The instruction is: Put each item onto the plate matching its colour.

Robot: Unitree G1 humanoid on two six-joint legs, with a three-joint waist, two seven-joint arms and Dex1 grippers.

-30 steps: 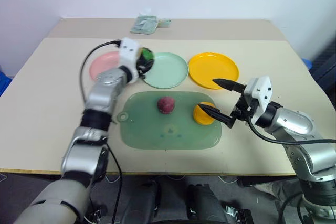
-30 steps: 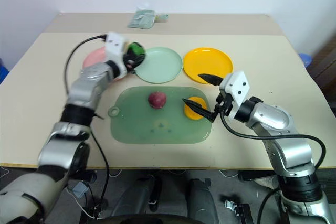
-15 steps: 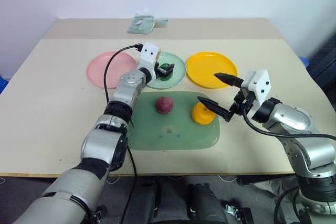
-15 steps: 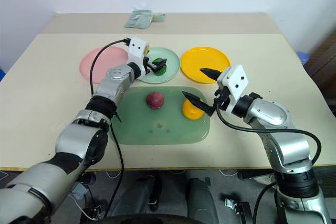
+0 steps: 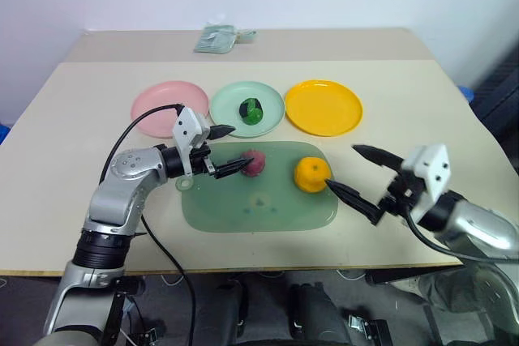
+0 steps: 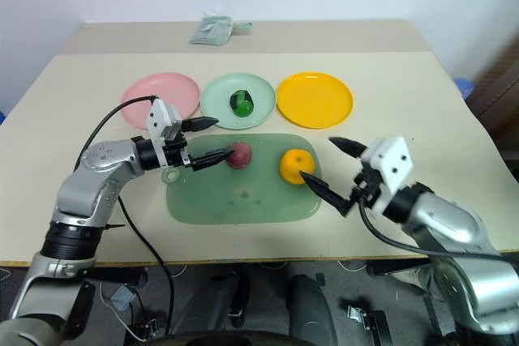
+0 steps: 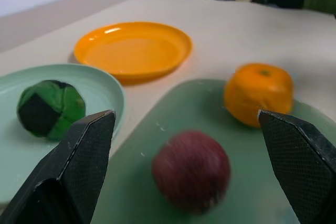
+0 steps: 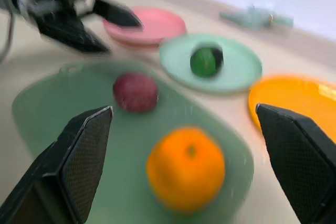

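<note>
left gripper (image 5: 223, 149) withdrawn empty, green lump (image 5: 250, 110) left on mint plate (image 5: 272, 95)

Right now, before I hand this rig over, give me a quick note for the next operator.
Left pincer: open, empty, beside the plum.
Right pincer: open, empty, near the mandarin.
Done: green lump sits on the mint plate.
Left: plum and mandarin lie on the green tray; plum goes to the pink plate, mandarin to the orange plate. Both plates are empty.
</note>
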